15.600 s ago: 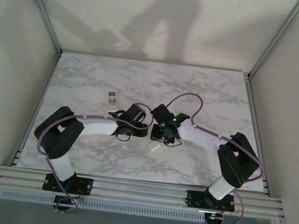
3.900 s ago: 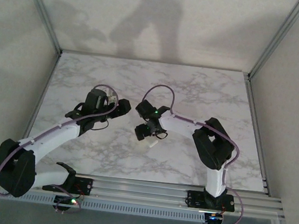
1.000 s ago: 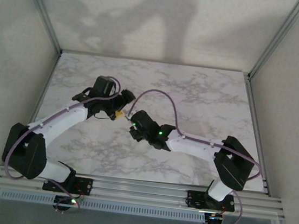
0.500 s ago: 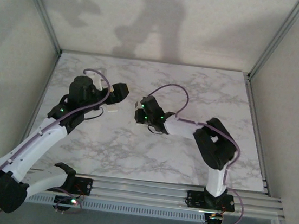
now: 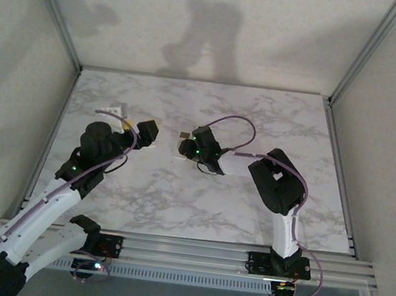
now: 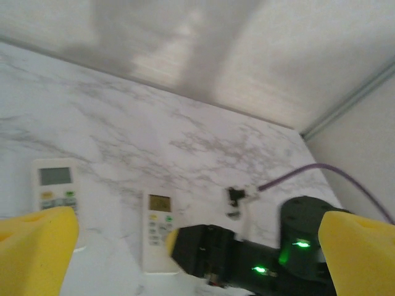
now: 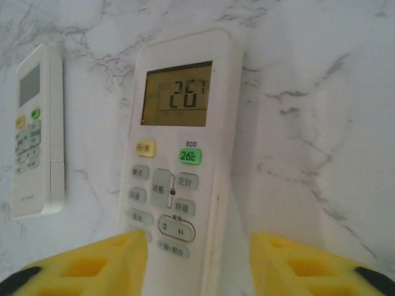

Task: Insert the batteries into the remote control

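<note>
The marble table [image 5: 259, 119] carries everything. The left arm [image 5: 56, 188] stretches from its base at the near left edge up toward the left middle of the table. The right arm [image 5: 282, 194] folds back on itself and reaches across to the centre.

The left claw [image 5: 148, 132] hangs above the table with its yellow pads [image 6: 37, 246] spread as wide as they go and nothing between them.

The right claw [image 7: 197, 262] is low over the table, its jaws parted on either side of the near end of the remote control [image 7: 179, 142]. The right-hand pad [image 7: 302, 262] stands clear of the casing with bare marble between. The other pad sits at the casing's edge, and whether it touches I cannot tell. It looks like a loose straddle rather than a grip.

The remote control lies flat and face up near the table's centre. Its display is lit amber and reads 26, and there is a green button just below.

A second remote [image 7: 37, 132] lies face up to its left, apart from it, with its screen grey.
</note>
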